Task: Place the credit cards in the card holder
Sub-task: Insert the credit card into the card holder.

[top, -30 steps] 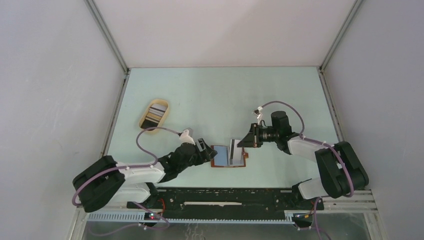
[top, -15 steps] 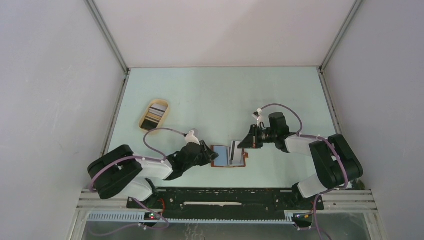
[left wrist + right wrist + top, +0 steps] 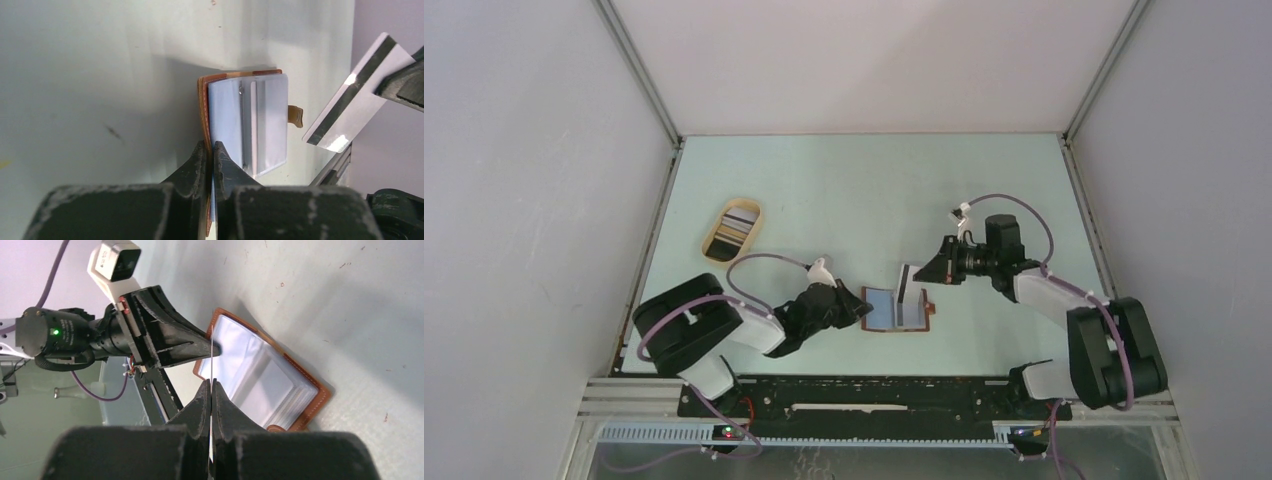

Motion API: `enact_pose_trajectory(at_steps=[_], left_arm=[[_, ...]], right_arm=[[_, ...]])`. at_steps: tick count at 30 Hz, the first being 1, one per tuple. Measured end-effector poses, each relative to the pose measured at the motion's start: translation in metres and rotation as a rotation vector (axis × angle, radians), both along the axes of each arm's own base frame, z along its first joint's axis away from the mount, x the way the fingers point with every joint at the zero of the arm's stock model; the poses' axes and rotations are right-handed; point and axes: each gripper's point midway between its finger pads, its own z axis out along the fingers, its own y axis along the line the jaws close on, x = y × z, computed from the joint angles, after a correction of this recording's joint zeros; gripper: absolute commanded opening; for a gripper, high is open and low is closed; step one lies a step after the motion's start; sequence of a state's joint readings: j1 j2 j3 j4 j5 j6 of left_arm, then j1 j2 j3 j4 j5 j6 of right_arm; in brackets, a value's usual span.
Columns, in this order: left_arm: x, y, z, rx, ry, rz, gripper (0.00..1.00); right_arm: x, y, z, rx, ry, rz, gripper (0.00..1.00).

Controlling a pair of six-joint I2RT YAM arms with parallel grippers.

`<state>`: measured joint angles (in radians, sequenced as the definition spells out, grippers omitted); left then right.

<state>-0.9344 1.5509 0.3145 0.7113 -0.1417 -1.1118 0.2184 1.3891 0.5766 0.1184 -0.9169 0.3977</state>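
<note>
The reddish-brown card holder [image 3: 896, 310] lies open on the table, its clear inner sleeves [image 3: 248, 117] facing up. My left gripper [image 3: 862, 305] is shut on the card holder's left edge, pinching the brown cover and a sleeve [image 3: 210, 147]. My right gripper [image 3: 926, 272] is shut on a whitish credit card [image 3: 907, 287] with a dark stripe [image 3: 356, 97]. That card hangs tilted just above the holder's right part. It shows edge-on [image 3: 212, 347] in the right wrist view, over the holder [image 3: 265, 380]. More credit cards [image 3: 736, 227] lie in a tray.
An oval tan tray [image 3: 707, 243] stands at the back left of the pale green table. The booth's white walls close off the left, right and far sides. Both arm bases sit on the black rail [image 3: 874, 395] at the near edge.
My left gripper moved right to the card holder and closed on its left edge. The holder shifted slightly right. My right gripper, with its card, moved a little right and back.
</note>
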Motion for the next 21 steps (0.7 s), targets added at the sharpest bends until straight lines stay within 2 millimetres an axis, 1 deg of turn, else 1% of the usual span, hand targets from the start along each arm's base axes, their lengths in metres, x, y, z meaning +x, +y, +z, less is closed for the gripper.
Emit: enact_pose_trajectory(at_steps=[2,3,7,10,12,14,15,19,21], left_arm=[[0.002,-0.009,0.001,-0.030,-0.009,-0.010,0.01],[0.003,-0.012,0.001,-0.040,-0.014,-0.015,0.01],[0.006,-0.021,0.001,-0.081,-0.037,-0.029,0.02],[0.008,-0.028,0.002,-0.102,-0.048,-0.040,0.05],[0.011,-0.033,0.003,-0.110,-0.060,-0.048,0.08],[0.015,-0.039,0.005,-0.117,-0.075,-0.055,0.15],[0.016,-0.041,0.006,-0.117,-0.079,-0.059,0.17],[0.018,-0.044,0.007,-0.121,-0.097,-0.064,0.18],[0.019,-0.044,0.007,-0.125,-0.102,-0.065,0.23]], right_arm=[[-0.001,-0.004,0.006,0.008,-0.043,-0.013,0.00],[-0.003,-0.006,0.006,0.011,-0.053,-0.015,0.00],[-0.013,-0.010,-0.012,-0.004,-0.002,-0.026,0.00],[-0.015,-0.014,-0.024,-0.020,0.036,-0.044,0.00],[-0.014,-0.017,-0.032,-0.030,0.060,-0.059,0.00],[-0.012,-0.021,-0.040,-0.044,0.080,-0.076,0.00],[-0.011,-0.022,-0.043,-0.053,0.086,-0.085,0.00],[-0.006,-0.028,-0.049,-0.073,0.088,-0.113,0.00],[-0.004,-0.029,-0.051,-0.074,0.089,-0.117,0.00]])
